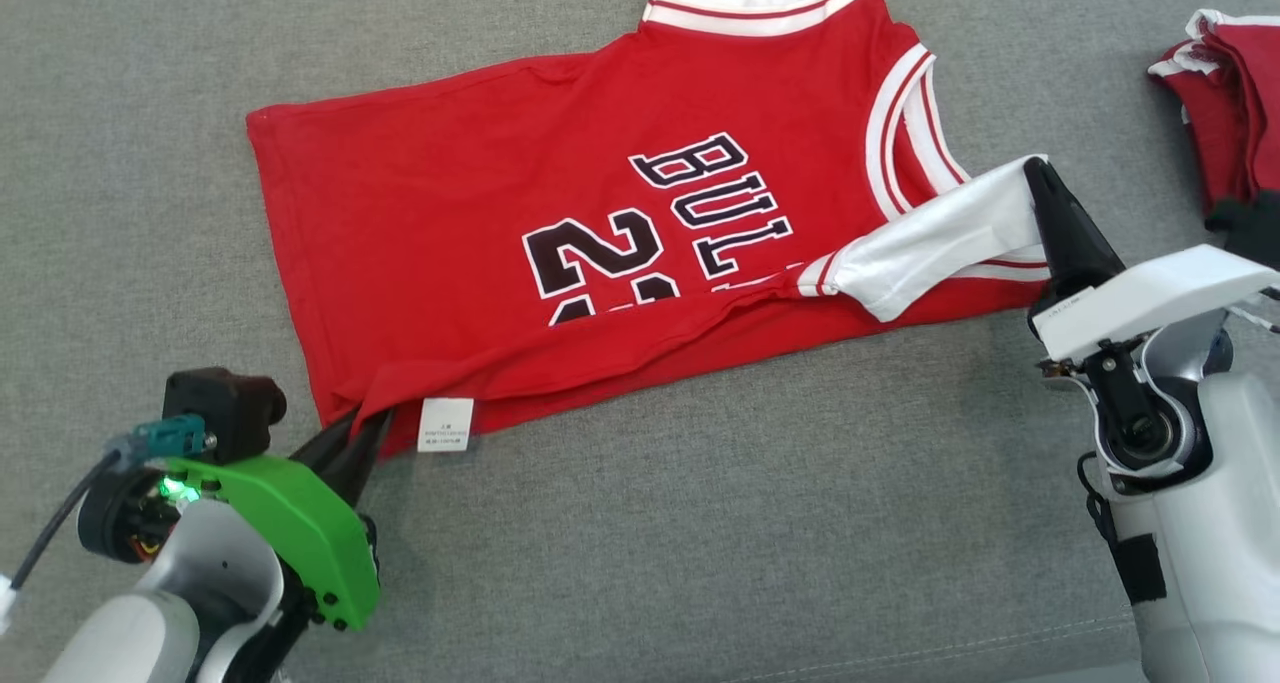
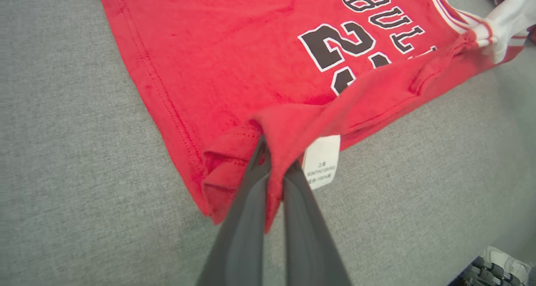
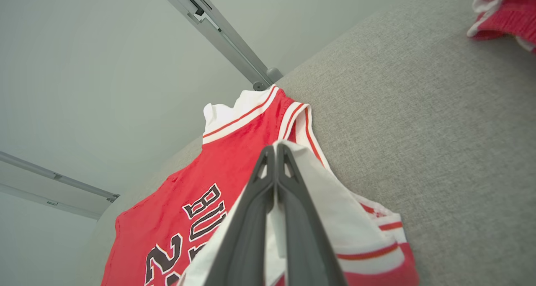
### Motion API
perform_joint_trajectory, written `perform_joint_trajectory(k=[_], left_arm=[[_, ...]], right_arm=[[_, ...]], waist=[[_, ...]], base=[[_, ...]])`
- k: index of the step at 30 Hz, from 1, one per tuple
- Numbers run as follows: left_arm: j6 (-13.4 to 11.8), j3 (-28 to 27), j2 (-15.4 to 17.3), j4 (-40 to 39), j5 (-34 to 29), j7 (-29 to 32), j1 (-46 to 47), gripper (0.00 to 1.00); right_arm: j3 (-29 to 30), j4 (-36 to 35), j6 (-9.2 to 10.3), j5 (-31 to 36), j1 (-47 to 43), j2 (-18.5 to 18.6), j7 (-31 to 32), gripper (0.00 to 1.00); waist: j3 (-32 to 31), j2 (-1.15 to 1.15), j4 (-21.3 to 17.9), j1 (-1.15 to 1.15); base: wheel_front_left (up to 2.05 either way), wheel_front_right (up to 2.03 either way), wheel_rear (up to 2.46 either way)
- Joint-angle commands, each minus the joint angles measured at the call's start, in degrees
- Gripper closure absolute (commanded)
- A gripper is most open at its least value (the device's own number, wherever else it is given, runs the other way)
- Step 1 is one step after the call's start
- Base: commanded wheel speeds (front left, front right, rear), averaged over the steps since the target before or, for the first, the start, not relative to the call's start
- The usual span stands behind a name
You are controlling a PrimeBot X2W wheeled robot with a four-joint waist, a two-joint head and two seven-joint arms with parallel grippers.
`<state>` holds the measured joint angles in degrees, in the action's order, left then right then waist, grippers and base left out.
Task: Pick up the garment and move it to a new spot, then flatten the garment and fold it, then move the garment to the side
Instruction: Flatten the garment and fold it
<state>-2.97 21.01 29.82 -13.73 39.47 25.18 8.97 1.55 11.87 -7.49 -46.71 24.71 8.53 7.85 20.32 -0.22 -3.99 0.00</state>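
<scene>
The red basketball jersey (image 1: 560, 193) was spread front-up on the grey counter (image 1: 700, 543). It was stretched between the two grippers, with its body lying beyond and to the right of the left gripper (image 1: 362, 433) and to the left of the right gripper (image 1: 1042, 178). The left gripper was closed on the near hem corner, with red cloth pinched between its dark fingers. The white care label (image 1: 445, 425) hung just to the right of its fingertips. The right gripper was closed on the white sleeve (image 1: 930, 248), which was raised slightly off the counter at its tips. Between the two grips, the near long edge was turned over onto the front, so that the lower part of the printed number was covered.

The jersey lay mostly smooth, so the moving and flattening steps were judged to be done. The first lengthwise fold was judged to be nearly finished. The held edge had been carried over onto the front and had yet to be let go, and any further folds and the move to the side had not been made. A heap of other red-and-white garments (image 1: 1225, 113) lay well apart, beyond and to the right of the right gripper.
</scene>
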Motion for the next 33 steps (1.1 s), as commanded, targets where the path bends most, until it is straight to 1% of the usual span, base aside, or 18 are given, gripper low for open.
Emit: perform_joint_trajectory(k=[1,5,7,8,9,10,11,12,13,15,17,23,27,31,33], left_arm=[[0.19,-0.08,0.02,0.14,0.22,0.11,1.15,1.0],[1.05,0.29,-1.22,4.59,2.26,2.08,5.01,1.0],[1.29,0.31,-1.54,6.85,2.32,2.61,6.4,1.0],[1.33,0.41,-1.66,7.93,2.44,2.91,6.81,0.93],[1.34,0.57,-1.84,8.9,2.64,3.02,6.92,0.78],[1.3,0.6,-2.03,9.74,2.74,3.06,6.93,0.59],[1.06,0.48,-2.11,10.42,2.83,2.8,6.75,0.01],[0.8,0.39,-2.11,10.91,2.57,2.31,6.47,0.0],[0.52,0.27,-2.2,11.34,2.23,1.76,6.04,0.0],[0.28,0.3,-2.18,11.86,1.42,0.42,4.94,0.0],[-0.27,-0.43,-2.37,12.07,1.12,-1.58,3.74,0.0],[-4.32,-3.46,-3.69,10.47,-0.95,-10.6,-2.1,0.0],[-5.99,-3.62,-5.98,8.28,-0.57,-14.08,-5.81,0.0],[-6.36,-2.28,-7.9,8.74,-1.49,-15.41,-5.19,0.0],[-6.16,-1.32,-9.15,9.92,-1.47,-15.24,-3.47,0.0]], right_arm=[[-0.01,0.18,0.01,0.51,0.7,-0.01,-0.03,1.0],[-1.93,4.83,0.01,2.68,4.42,-0.25,0.18,1.0],[-3.05,7.05,0.01,3.73,5.9,0.0,0.19,1.0],[-3.53,8.01,0.01,4.23,6.66,0.21,-0.2,1.0],[-3.93,9.11,0.01,4.63,7.33,0.35,-0.54,1.0],[-4.39,10.24,0.01,5.02,7.89,0.44,-0.8,0.98],[-4.77,11.18,0.01,5.65,8.46,0.79,-1.27,0.66],[-5.21,11.89,0.01,6.29,8.96,1.26,-1.92,0.06],[-5.29,12.69,0.01,6.98,9.28,1.76,-2.72,0.0],[-5.48,13.57,0.01,7.65,9.51,2.43,-4.23,0.0],[-6.36,12.95,0.01,8.35,8.94,3.7,-5.87,0.0],[-7.34,8.63,0.01,10.73,3.27,8.22,-9.11,0.0],[-6.76,5.8,0.01,14.03,-2.07,11.08,-7.39,0.0],[-6.01,4.21,0.01,16.37,-4.87,11.83,-3.38,0.0],[-5.55,4.25,0.01,17.4,-4.95,11.22,-1.6,0.0]], waist=[[0.26,0.22,0.25,0.0],[0.84,0.22,0.48,0.0],[0.97,0.22,0.55,0.0],[0.98,0.22,0.56,0.0],[0.94,0.22,0.55,0.0],[0.84,0.22,0.52,0.0],[0.74,0.22,0.51,0.0],[0.64,0.22,0.55,0.0],[0.49,0.22,0.67,0.0],[-0.1,0.22,1.0,0.0],[-0.88,0.22,1.27,0.0],[-4.21,0.22,1.74,0.0],[-5.33,0.22,1.99,0.0],[-3.23,0.22,2.31,0.0],[-1.71,0.22,2.39,0.0]], base=[[0.0,0.0,0.0],[0.0,0.0,0.0],[0.0,0.0,0.0],[0.0,0.0,0.0],[0.0,0.0,0.0],[0.0,0.0,0.0],[0.0,0.0,0.0],[0.0,0.0,0.0],[0.0,0.0,0.0],[0.0,0.0,0.0],[0.0,0.0,0.0],[0.0,0.0,0.0],[0.0,0.0,0.0],[0.0,0.0,0.0],[0.0,0.0,0.0]])
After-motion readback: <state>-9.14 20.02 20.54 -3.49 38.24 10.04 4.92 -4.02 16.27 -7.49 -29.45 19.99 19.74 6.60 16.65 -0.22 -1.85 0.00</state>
